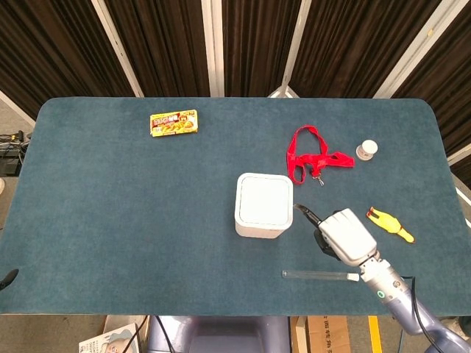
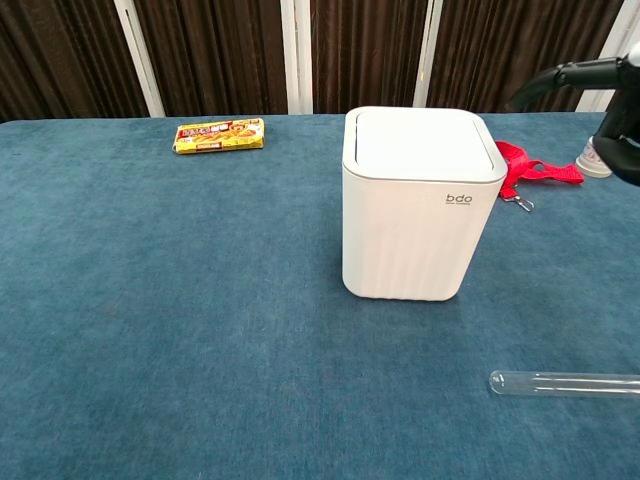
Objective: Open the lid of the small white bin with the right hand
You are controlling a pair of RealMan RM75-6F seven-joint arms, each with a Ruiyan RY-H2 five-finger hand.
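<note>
The small white bin (image 1: 263, 205) stands upright near the table's middle with its flat lid (image 2: 420, 141) down. My right hand (image 1: 341, 236) hovers just right of the bin, holding nothing. One dark finger (image 1: 305, 214) reaches toward the bin's right edge without touching it. In the chest view the same right hand (image 2: 612, 110) enters from the right edge, its finger (image 2: 545, 82) level with the lid top. Only a dark tip of my left hand (image 1: 7, 279) shows at the table's near left edge.
A glass tube (image 1: 321, 275) lies on the table under my right wrist. A red strap (image 1: 314, 156) and a small white jar (image 1: 366, 150) sit behind the bin. A yellow toy (image 1: 390, 223) lies to the right, and a yellow packet (image 1: 174, 123) at the far left.
</note>
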